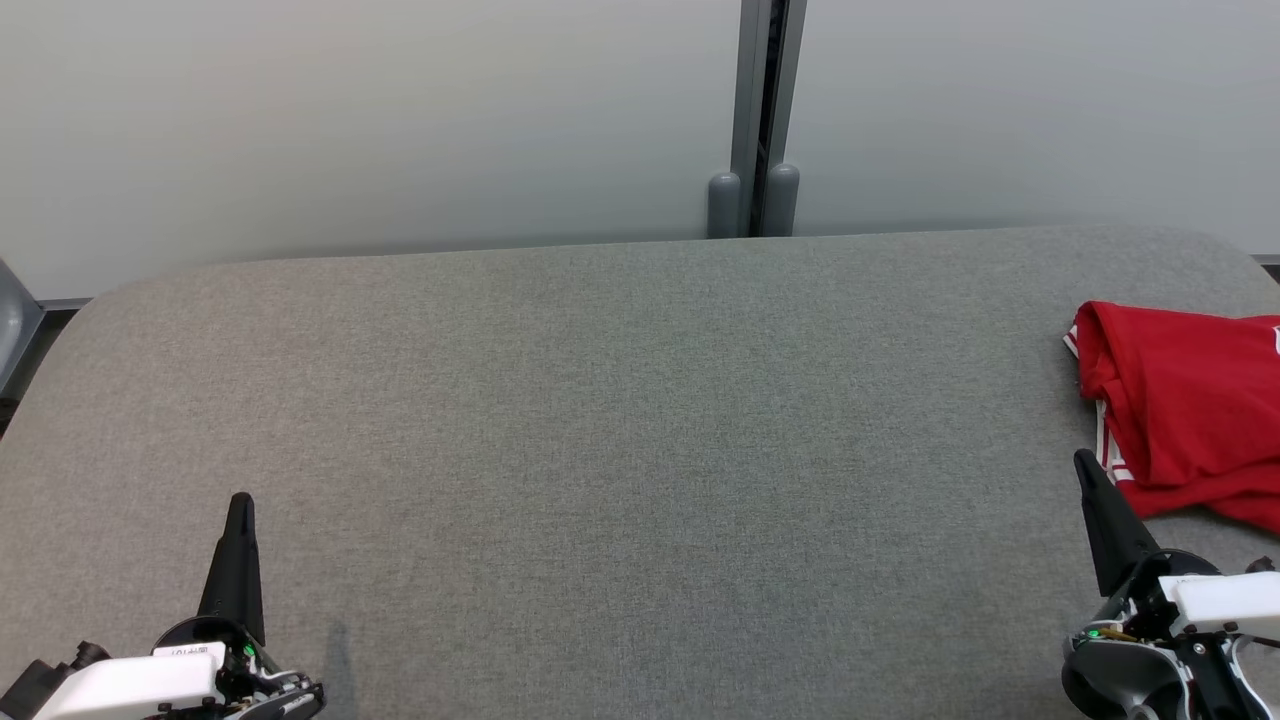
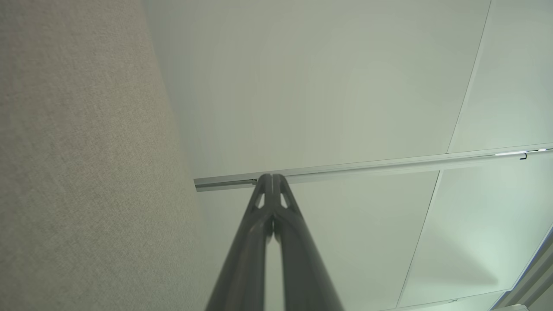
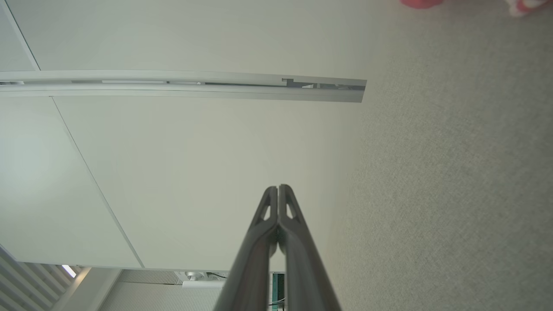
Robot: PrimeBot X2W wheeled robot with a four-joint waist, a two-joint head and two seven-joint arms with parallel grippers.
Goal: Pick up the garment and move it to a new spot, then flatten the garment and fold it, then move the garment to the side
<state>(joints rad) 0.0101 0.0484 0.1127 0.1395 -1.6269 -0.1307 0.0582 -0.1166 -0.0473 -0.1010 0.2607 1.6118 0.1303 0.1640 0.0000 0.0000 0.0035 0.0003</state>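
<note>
A red garment (image 1: 1190, 410) with white trim lies bunched and roughly folded at the right edge of the grey fabric table (image 1: 620, 430), partly cut off by the head view's border. A sliver of the garment (image 3: 421, 3) also shows at the top of the right wrist view. My right gripper (image 1: 1085, 468) is shut with nothing in it, its tips just left of the garment's near corner. At the lower left, my left gripper (image 1: 241, 505) is shut and holds nothing, far from the garment. Both pairs of fingertips (image 2: 272, 178) (image 3: 278, 188) meet in the wrist views.
A pale wall with a vertical grey post (image 1: 762, 120) stands behind the table's far edge. A dark grey object (image 1: 15, 325) sits off the table's left end. The table's rounded corners show at far left and far right.
</note>
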